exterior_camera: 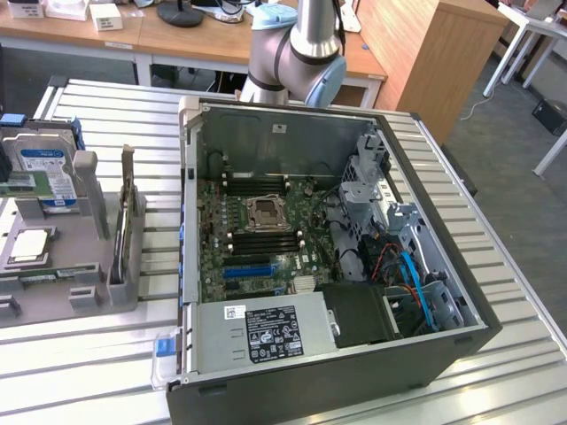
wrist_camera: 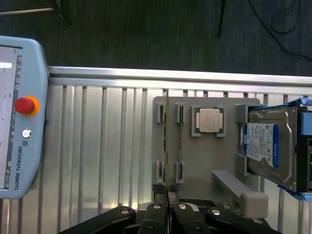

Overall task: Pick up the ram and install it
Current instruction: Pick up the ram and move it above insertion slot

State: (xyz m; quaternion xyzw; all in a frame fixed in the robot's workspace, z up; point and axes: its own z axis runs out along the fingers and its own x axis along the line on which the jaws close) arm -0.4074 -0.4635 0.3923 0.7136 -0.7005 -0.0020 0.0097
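Your tool point(wrist_camera: 167, 196) is squeezed closed, holding the ram. The ram point(wrist_camera: 166, 141) is held on edge above the gray holder point(wrist_camera: 204, 156), its length pointing at the tool, nine o'clock from the computer case point(exterior_camera: 292, 142) in the exterior view.

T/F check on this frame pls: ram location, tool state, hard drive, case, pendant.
1. The ram is held on edge above the grey fixture. True.
2. The tool is open. False: it is shut, with the ram gripped.
3. The hard drive is mounted inside the case. False: it sits in the fixture, beside the processor.
4. The computer case lies open with its motherboard exposed. True.
5. The pendant has a red button. True.
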